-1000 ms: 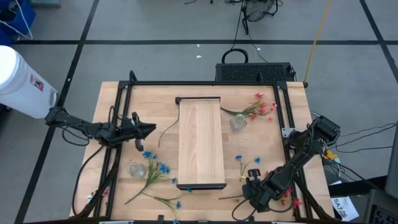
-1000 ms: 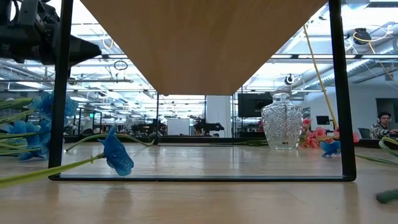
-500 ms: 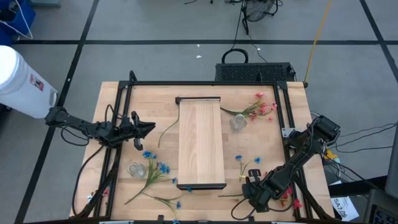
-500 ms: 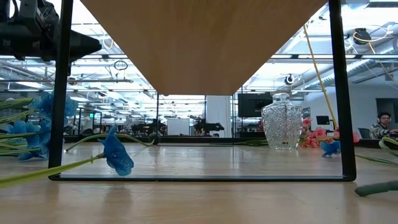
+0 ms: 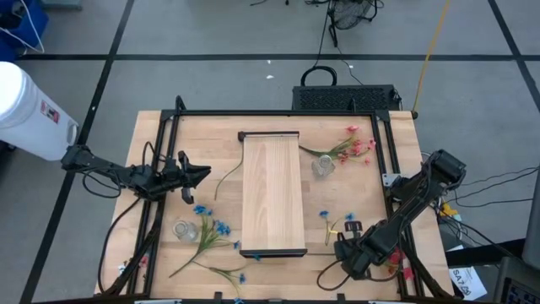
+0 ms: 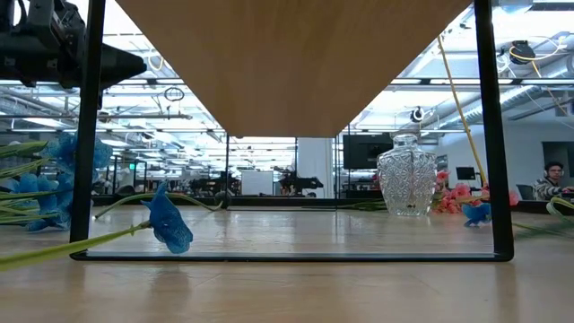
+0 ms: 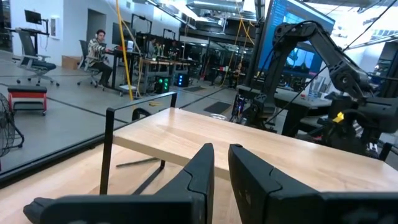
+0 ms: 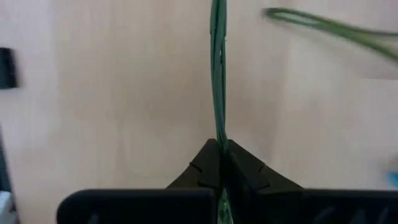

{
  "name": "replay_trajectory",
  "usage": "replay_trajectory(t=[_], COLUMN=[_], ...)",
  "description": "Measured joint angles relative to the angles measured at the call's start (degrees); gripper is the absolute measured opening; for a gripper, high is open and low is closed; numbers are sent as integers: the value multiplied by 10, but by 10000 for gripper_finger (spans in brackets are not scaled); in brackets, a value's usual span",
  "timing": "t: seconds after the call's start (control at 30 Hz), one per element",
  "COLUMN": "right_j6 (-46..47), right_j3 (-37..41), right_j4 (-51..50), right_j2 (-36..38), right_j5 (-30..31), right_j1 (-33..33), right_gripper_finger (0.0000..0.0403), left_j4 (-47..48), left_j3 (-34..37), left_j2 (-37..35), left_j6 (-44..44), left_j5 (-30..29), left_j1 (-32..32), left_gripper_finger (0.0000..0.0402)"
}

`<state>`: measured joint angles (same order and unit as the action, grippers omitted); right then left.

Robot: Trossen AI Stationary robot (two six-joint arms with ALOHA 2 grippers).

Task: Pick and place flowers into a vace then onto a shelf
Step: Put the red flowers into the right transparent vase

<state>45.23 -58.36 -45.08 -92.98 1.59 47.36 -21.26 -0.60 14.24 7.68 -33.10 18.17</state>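
Tabletop point(image 5: 396, 169) clutter: shelf point(image 5: 272, 194), vase point(image 5: 321, 165), scattered flowers point(image 5: 205, 241).

Pale wood shelf point(image 5: 272, 194), blue and pink flowers point(image 5: 207, 228)

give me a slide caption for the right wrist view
Right gripper shut on a thin green flower stem above the pale wooden tabletop.

The right gripper point(image 8: 219, 149) closed on a thin green flower stem point(image 8: 217, 74) and lifted it slightly rightward.
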Motion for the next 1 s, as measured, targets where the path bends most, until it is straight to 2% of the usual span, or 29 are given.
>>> replay_trajectory(t=[0.23, 0.37, 0.67, 1.0], right_j6=[-25, -28, -34, -72], right_j3=[-98, -146, -181, -181], right_j4=[-175, -268, -451, -449], right_j2=[2, 2, 2, 3], right_j5=[54, 61, 61, 75], right_j1=[-16, -32, -77, -137], right_gripper_finger=[1, 0, 0, 0], left_j4=[0, 0, 0, 0], left_j3=[0, 0, 0, 0], left_j2=[0, 0, 0, 0], left_j6=[0, 0, -3, -6], left_j5=[0, 0, 0, 0], left_j1=[0, 0, 0, 0], left_gripper_finger=[51, 51, 51, 51])
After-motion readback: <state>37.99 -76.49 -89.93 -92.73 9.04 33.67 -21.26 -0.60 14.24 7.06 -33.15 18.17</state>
